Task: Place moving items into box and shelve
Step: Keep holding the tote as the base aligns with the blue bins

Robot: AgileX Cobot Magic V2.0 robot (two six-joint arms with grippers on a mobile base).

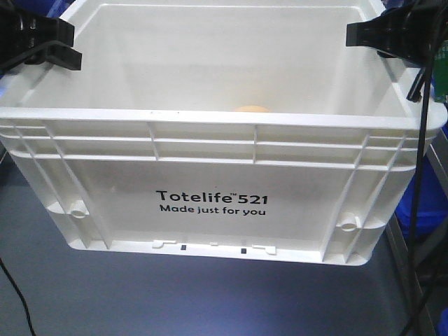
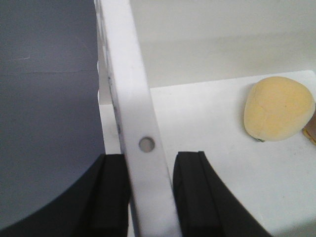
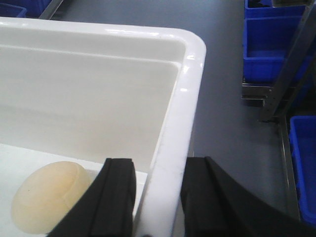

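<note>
The box (image 1: 210,175), a large white crate printed "Totelife 521", fills the front view. My left gripper (image 1: 63,49) straddles its left rim (image 2: 133,98) and is shut on it, one finger outside and one inside. At the opposite rim (image 3: 173,138) my right gripper (image 3: 158,170) is shut the same way. One moving item, a pale yellow lump (image 2: 279,108), lies on the box floor; the right wrist view shows it as a cream lump (image 3: 49,195) beside the inner finger. A brownish sliver (image 2: 311,131) peeks past it at the frame edge.
Blue plastic bins (image 3: 269,49) stand on a metal rack (image 3: 284,74) to the right, with another bin (image 3: 303,163) lower down. A black cable (image 1: 418,175) hangs along the box's right side. Grey floor (image 1: 140,294) lies below the box.
</note>
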